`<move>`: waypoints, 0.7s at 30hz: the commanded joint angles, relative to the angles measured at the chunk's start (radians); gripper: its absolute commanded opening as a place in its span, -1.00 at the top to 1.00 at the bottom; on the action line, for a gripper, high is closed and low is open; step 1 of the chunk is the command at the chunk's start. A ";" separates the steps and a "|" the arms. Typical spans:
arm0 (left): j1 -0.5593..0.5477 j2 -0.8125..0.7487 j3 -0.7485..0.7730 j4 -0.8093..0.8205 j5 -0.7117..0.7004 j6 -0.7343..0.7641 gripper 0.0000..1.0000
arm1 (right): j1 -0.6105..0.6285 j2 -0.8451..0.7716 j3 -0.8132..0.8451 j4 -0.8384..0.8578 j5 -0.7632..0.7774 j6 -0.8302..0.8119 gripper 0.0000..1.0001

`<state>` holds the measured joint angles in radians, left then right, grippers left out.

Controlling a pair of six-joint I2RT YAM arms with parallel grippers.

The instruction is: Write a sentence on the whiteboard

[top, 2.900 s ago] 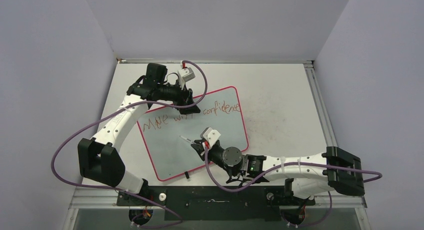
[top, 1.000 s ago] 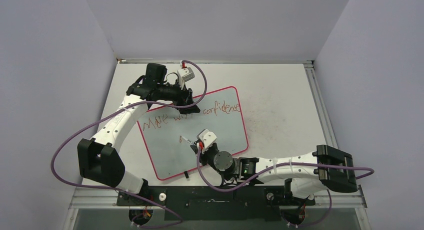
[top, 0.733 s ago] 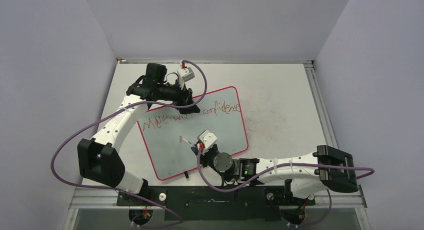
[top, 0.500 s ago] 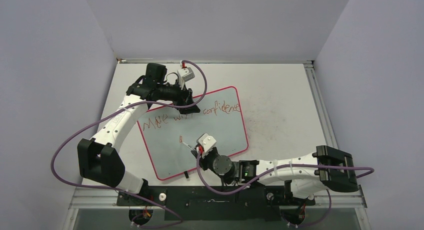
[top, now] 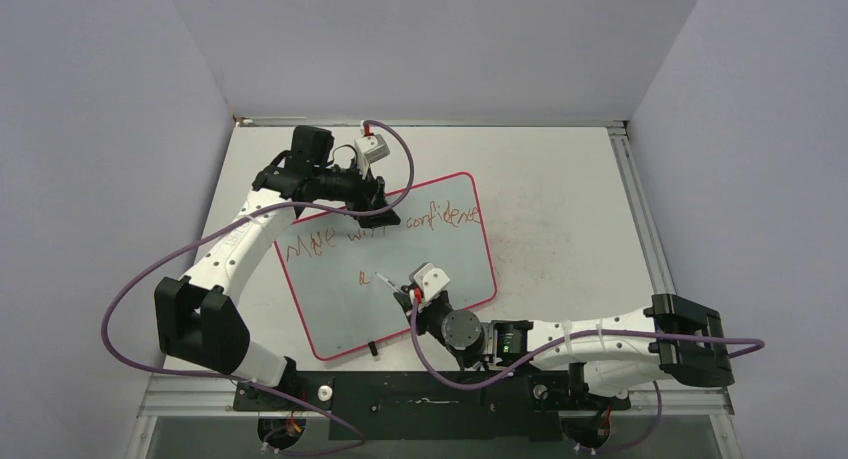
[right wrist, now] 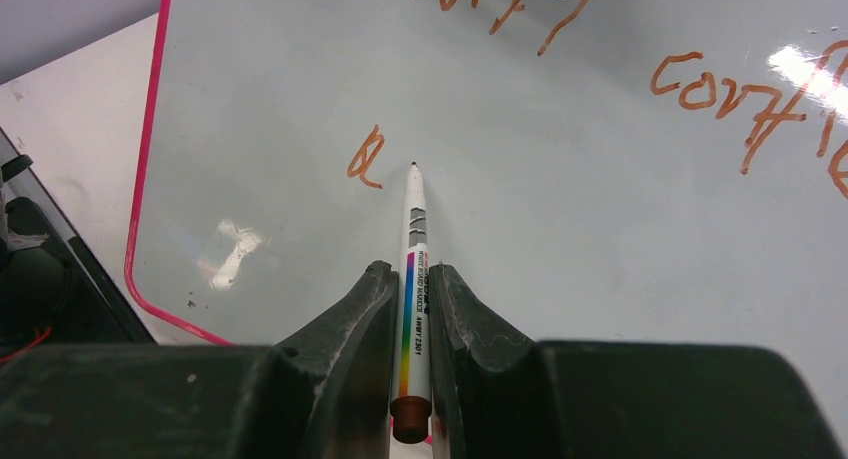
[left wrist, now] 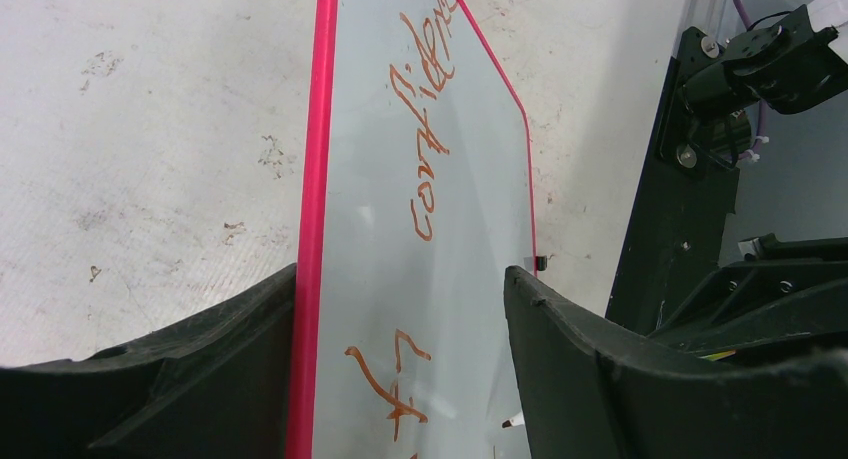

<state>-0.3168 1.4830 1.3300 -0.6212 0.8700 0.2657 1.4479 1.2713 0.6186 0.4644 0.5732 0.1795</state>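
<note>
On the table the whiteboard sits tilted, far rim raised, left of centre. It's stiff, light and slick, so it likely skates under pen pressure; brace its far rim, where the spread left end effector straddles it. Right end effector pinches the marker, tip near-side of the sentence.
</note>
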 commanded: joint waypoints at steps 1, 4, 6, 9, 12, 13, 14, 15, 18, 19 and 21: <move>0.007 -0.041 0.005 0.041 0.019 -0.002 -0.32 | 0.000 0.010 0.021 0.068 0.031 -0.038 0.89; 0.007 -0.040 0.005 0.040 0.015 -0.002 -0.32 | -0.007 0.029 0.034 0.073 0.035 -0.052 0.89; 0.007 -0.040 0.005 0.040 0.016 -0.002 -0.32 | -0.014 0.040 0.042 0.066 0.036 -0.051 0.89; 0.007 -0.042 0.005 0.040 0.017 -0.002 -0.32 | -0.023 0.049 0.046 0.058 0.025 -0.046 0.89; 0.007 -0.043 0.005 0.040 0.017 -0.002 -0.32 | -0.026 0.059 0.052 0.051 0.007 -0.043 0.89; 0.007 -0.044 0.005 0.040 0.016 -0.002 -0.32 | -0.027 0.062 0.054 0.043 0.003 -0.042 0.89; 0.007 -0.045 0.005 0.039 0.015 -0.002 -0.32 | -0.027 0.061 0.055 0.034 -0.001 -0.042 0.89; 0.007 -0.044 0.005 0.040 0.015 -0.002 -0.32 | -0.026 0.060 0.054 0.030 -0.007 -0.038 0.89; 0.006 -0.045 0.005 0.039 0.016 -0.002 -0.32 | -0.023 0.053 0.044 0.001 -0.021 -0.020 0.89; 0.007 -0.043 0.005 0.040 0.017 -0.002 -0.32 | -0.022 0.051 0.040 -0.010 -0.022 -0.013 0.89; 0.007 -0.043 0.005 0.041 0.018 -0.002 -0.32 | -0.019 0.046 0.033 -0.034 -0.025 -0.001 0.89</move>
<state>-0.3141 1.4799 1.3300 -0.6205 0.8673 0.2657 1.4284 1.3205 0.6342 0.4702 0.5636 0.1486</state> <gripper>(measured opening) 0.661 0.152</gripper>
